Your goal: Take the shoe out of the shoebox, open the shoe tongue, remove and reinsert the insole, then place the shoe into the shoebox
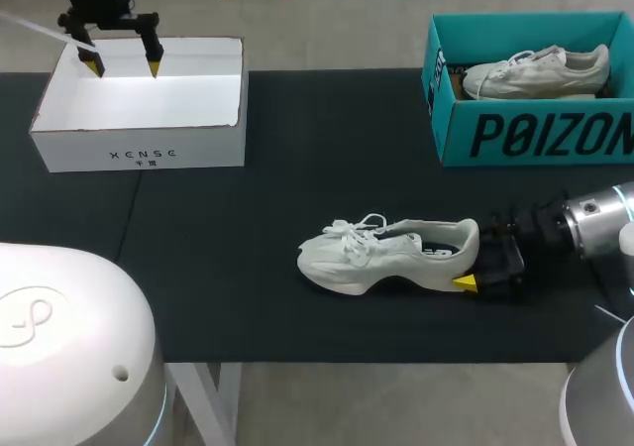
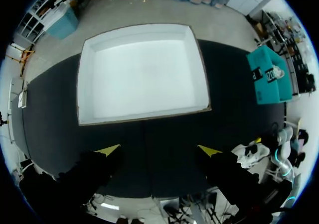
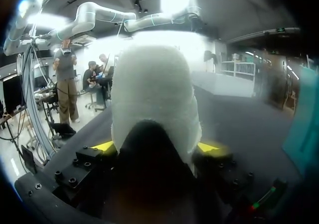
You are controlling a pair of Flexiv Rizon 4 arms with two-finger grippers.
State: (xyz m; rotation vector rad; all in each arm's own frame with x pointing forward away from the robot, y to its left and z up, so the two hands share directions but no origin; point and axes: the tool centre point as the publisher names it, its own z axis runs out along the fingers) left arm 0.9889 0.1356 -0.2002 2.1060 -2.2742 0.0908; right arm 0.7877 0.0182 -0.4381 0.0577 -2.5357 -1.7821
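The white sneaker stood upright on the black table, toe towards the left arm. The right gripper clasped its heel from both sides. The left gripper hung spread and empty over the white box. The teal shoebox held another sneaker.

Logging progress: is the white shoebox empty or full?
Empty: the white shoebox shows only its bare floor; the shoe lies outside it.

Teal shoebox, right end off-frame
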